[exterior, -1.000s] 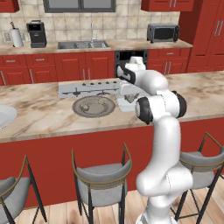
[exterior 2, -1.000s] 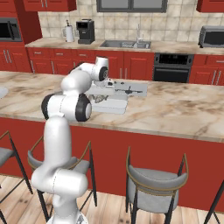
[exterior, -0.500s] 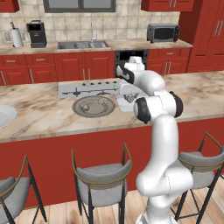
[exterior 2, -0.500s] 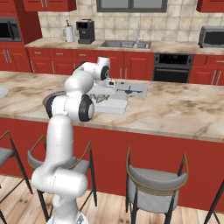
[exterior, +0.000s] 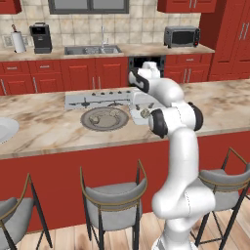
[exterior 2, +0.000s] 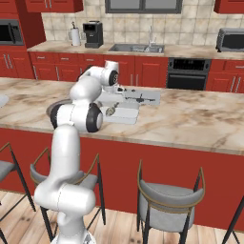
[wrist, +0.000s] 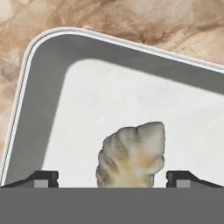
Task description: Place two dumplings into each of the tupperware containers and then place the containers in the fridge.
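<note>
A white robot arm reaches over the marbled island counter (exterior: 44, 124) in a red-cabinet kitchen. At the left of the left base view sits the edge of a white round plate (exterior: 6, 129). Next along, a round grey plate (exterior: 104, 118) holds two dumplings (exterior: 103, 116), small beige lumps near its centre. Just right of it lies a clear tupperware container (exterior: 137, 116) with another dumpling (exterior: 145, 113) on its floor, beside the arm's dark joint; a second clear tray appears to lie behind it, partly hidden by the arm, and its contents cannot be told. Behind the grey plate runs a grey stovetop (exterior: 97, 99) set into the counter.

In the right base view the container (exterior 2: 122, 114) rests just in front of the stovetop (exterior 2: 138, 96), a dumpling (exterior 2: 110, 111) at its left end under the arm's wrist.

The hand view looks straight down into the container (wrist: 48, 109), its rounded corner at upper left and marble beyond the rim. The dumpling (wrist: 133, 155) sits on the whitish floor midway between the two dark fingertips (wrist: 40, 178). The gripper (wrist: 111, 179) stands spread wide, released, with clear gaps either side of the dumpling and neither tip touching it.
</note>
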Robot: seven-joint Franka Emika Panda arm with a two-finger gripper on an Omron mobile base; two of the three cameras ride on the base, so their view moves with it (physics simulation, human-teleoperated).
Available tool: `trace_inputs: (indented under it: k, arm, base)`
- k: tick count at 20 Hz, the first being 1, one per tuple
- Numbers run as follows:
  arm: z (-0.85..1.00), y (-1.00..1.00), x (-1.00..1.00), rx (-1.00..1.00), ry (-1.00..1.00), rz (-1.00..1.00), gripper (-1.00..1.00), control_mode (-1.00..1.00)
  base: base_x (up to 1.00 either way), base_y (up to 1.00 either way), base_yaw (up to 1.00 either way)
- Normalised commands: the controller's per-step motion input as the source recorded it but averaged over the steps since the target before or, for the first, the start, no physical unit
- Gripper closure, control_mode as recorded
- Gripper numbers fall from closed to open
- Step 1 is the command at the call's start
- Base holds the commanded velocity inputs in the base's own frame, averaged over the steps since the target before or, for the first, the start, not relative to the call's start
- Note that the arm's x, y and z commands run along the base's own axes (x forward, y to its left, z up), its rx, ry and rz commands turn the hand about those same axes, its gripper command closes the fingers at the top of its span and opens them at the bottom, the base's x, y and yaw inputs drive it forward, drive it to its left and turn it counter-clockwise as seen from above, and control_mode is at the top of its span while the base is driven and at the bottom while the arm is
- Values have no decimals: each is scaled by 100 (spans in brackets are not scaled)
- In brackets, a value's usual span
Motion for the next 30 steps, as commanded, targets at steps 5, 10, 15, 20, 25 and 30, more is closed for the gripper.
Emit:
trace_inputs:
  k: [5, 10, 15, 20, 25, 30]
  arm:
    - [30, 77, -3, 0, 0, 1, -100, -100]
    - [12, 78, 1, 0, 1, 5, -100, -100]
    - [0, 67, 9, 0, 1, 7, -100, -100]
    - [0, 23, 14, 0, 0, 4, -100, -100]
    - [-19, 0, 4, 0, 0, 0, -100, -100]
    - [-34, 8, 0, 0, 0, 0, -100, -100]
  base:
    - [0, 0, 0]
    - [0, 0, 0]
    - [0, 0, 0]
    - [0, 0, 0]
    - [0, 0, 0]
    - [0, 0, 0]
